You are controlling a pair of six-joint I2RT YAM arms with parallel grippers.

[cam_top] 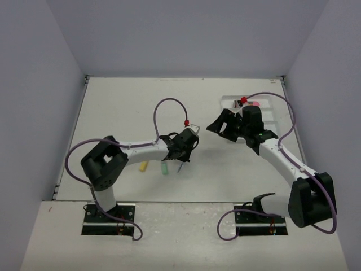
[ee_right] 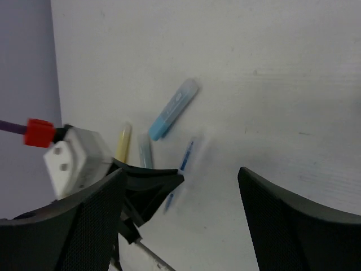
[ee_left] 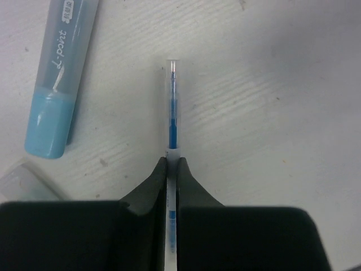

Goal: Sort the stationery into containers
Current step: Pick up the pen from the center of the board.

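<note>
Nearest the arm bases, a yellow marker [cam_top: 144, 166] and a green marker [cam_top: 164, 168] lie side by side on the table [cam_top: 113, 113], just beside the left gripper [ee_left: 172, 164]. Its fingers [ee_left: 149, 186] are pinched almost together on a thin pen [ee_left: 172, 113], a clear barrel with a blue refill. The pen juts straight out past the tips, low over the table; whether it touches the surface cannot be told. A light-blue marker [ee_left: 56, 84] lies flat to one side of the pen, apart from it. Its grey barrel is printed "L-point", and the smaller print beyond that is too blurred to read. Farther out, the right gripper [ee_right: 181, 172] hangs above the table with its fingers [ee_right: 282, 214] spread wide, holding nothing. Beyond it sits the white tray [cam_top: 269, 116], partly hidden by the right arm, with a pink tube [cam_top: 253, 103] at its far end; which compartment cannot be told.
</note>
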